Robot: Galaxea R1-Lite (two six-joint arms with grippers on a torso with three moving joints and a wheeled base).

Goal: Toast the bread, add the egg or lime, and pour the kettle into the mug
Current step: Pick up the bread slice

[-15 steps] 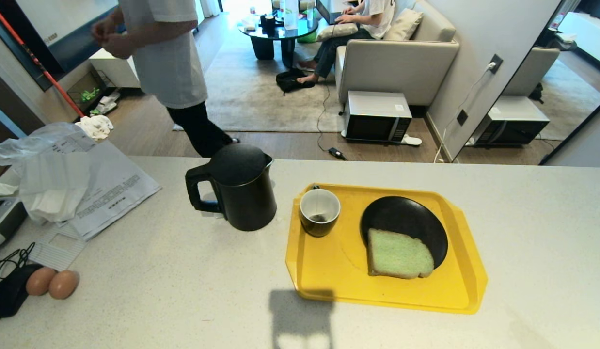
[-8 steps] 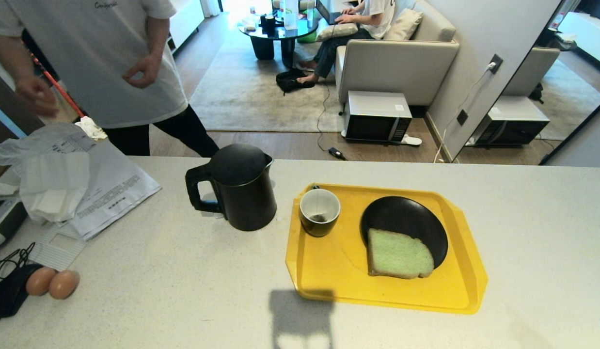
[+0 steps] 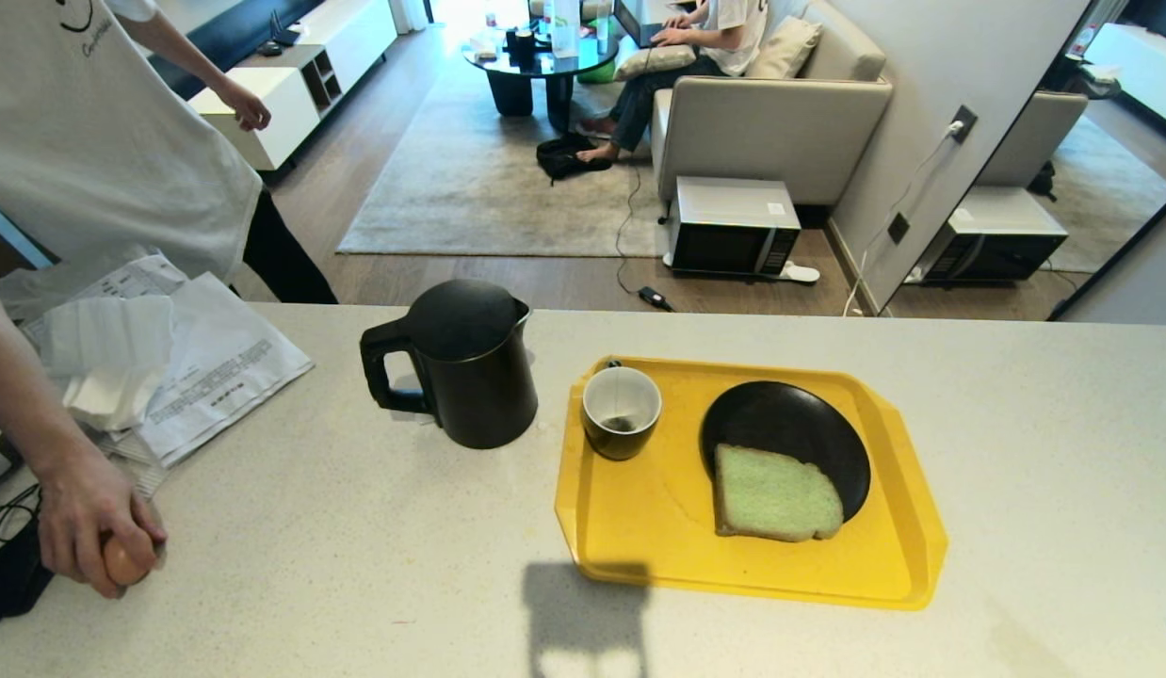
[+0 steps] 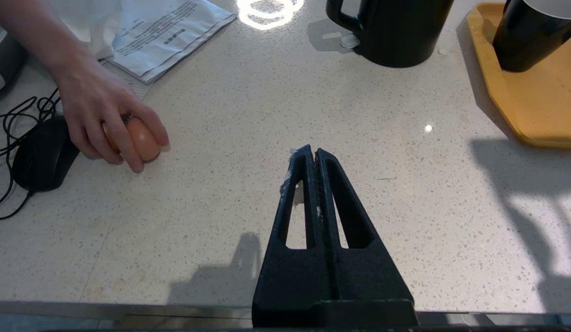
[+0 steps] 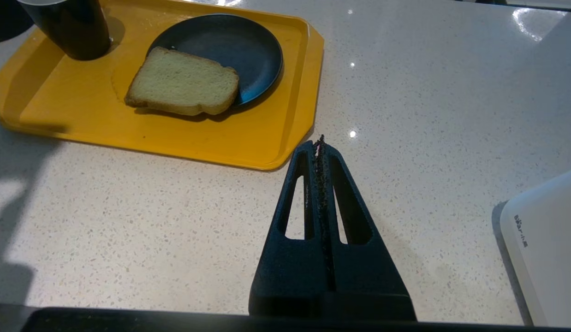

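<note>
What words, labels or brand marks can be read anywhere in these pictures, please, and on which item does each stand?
Printed sheet on the counter: several lines of print, too small to read.
White appliance at the counter's edge: a short dark word, too blurred to read.
Person's white shirt: dark lettering, cut off and unreadable.
Kettle, mug, yellow tray: no text visible.

I see a pale speckled counter (image 3: 357, 565). On it stand the black kettle (image 3: 470, 372) and, just beside it, a yellow tray (image 3: 639, 527). Papers (image 3: 197, 377) lie at the far left. A black mouse (image 3: 13, 579) sits near them.
</note>
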